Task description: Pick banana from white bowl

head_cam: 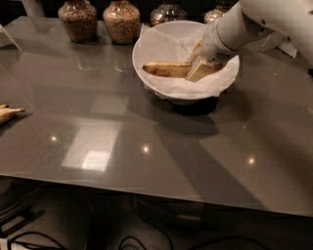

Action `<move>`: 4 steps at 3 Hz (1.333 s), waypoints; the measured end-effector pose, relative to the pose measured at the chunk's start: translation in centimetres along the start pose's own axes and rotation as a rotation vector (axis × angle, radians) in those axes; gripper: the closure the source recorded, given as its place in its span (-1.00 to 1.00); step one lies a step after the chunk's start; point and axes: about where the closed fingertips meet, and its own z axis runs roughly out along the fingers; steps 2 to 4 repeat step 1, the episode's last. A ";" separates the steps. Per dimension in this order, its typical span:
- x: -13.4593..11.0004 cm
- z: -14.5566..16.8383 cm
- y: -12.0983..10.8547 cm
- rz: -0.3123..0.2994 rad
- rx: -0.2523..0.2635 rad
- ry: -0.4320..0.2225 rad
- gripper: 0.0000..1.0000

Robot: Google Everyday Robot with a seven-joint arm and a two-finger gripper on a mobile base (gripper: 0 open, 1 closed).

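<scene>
Gripper position: my gripper (199, 68) is inside the white bowl (138, 73), at its right half, just above the paper lining (164, 44). My arm (244, 27) enters from the upper right and slopes down over the bowl's far right rim.

Gripper state: The gripper is closed. Its tan tip holds the right part of the banana (166, 70).

Banana position: the banana is held in the bowl just above the crumpled paper, roughly level, running from left of centre to the gripper on the right. Its left end is free and in plain sight. It is not lifted clear of the bowl.

Bowl position: the bowl stands on the grey table (146, 132), towards the far edge and right of centre.

Other items:
- Two jars of brown grains, (77, 19) and (121, 20), stand at the far edge, left of the bowl.
- Two more jars, (168, 12) and (215, 13), stand behind the bowl, partly hidden.
- A second banana end (9, 113) shows at the left edge of the table, well apart from the bowl.
</scene>
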 end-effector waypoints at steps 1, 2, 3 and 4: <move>-1.2 -3.9 1.1 -0.039 0.046 -0.039 1.00; -1.2 -3.9 1.1 -0.039 0.046 -0.039 1.00; -1.2 -3.9 1.1 -0.039 0.046 -0.039 1.00; -1.2 -3.9 1.1 -0.039 0.046 -0.039 1.00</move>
